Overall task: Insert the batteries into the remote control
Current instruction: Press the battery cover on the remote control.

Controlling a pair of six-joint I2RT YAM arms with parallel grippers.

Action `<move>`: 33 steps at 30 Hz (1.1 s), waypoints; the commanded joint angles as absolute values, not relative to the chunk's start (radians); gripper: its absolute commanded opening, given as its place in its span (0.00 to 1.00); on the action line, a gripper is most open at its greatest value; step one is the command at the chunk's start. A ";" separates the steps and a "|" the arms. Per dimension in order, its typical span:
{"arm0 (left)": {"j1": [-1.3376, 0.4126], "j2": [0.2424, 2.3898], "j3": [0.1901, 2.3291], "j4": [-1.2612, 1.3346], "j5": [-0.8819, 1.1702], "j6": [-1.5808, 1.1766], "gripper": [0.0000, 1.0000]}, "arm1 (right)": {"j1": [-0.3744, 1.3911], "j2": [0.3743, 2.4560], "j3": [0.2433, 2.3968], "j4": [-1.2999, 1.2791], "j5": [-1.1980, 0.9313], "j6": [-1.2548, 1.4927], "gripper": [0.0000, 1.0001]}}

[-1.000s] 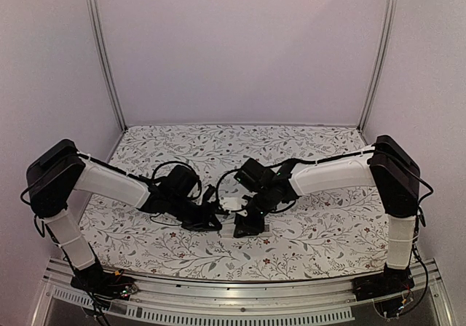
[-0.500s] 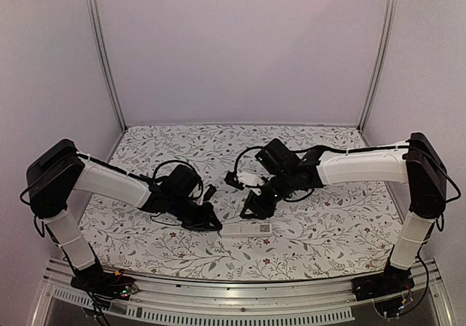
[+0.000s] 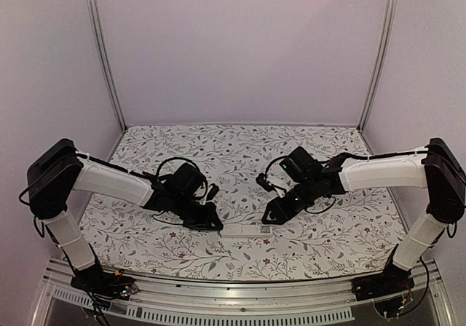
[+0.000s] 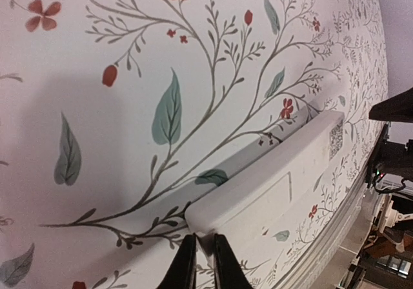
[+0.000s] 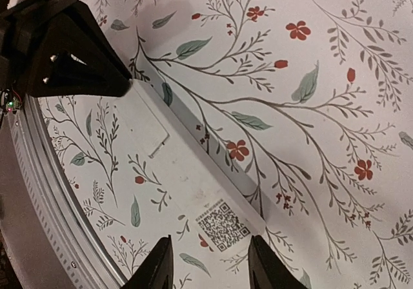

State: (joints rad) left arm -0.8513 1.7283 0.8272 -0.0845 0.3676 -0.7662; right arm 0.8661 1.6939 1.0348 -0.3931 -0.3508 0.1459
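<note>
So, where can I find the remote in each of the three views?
Top external: the remote lies low in the centre, near the table's front edge.
Left wrist: the remote is at lower right and runs diagonally up to the right.
Right wrist: the remote runs diagonally from upper left to bottom centre.
Shared landmark: the QR label at one end of the remote.

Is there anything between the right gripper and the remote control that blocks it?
Nothing visible does. The open right gripper hangs over the end of the remote control that bears the QR code. The left gripper sits at the opposite end, out of that path.
</note>
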 commanded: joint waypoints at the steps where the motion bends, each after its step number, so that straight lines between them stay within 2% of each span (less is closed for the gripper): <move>1: -0.882 1.736 0.848 -0.173 0.324 -0.737 0.11 | 0.821 1.572 0.970 -0.430 -0.326 0.305 0.40; 7: -0.897 1.740 0.861 -0.187 0.311 -0.736 0.11 | 0.793 1.545 0.899 -0.403 -0.407 0.388 0.40; 21: -0.919 1.760 0.903 -0.225 0.295 -0.718 0.11 | 0.793 1.686 0.887 -0.298 -0.462 0.467 0.37; 33: -0.933 1.775 0.916 -0.224 0.306 -0.718 0.10 | 0.793 1.767 0.897 -0.212 -0.529 0.496 0.21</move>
State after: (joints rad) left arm -0.8967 1.7416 0.9047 -0.2050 0.2840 -0.7315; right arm 0.7948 1.7340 0.8940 -0.2733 -0.4805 0.4835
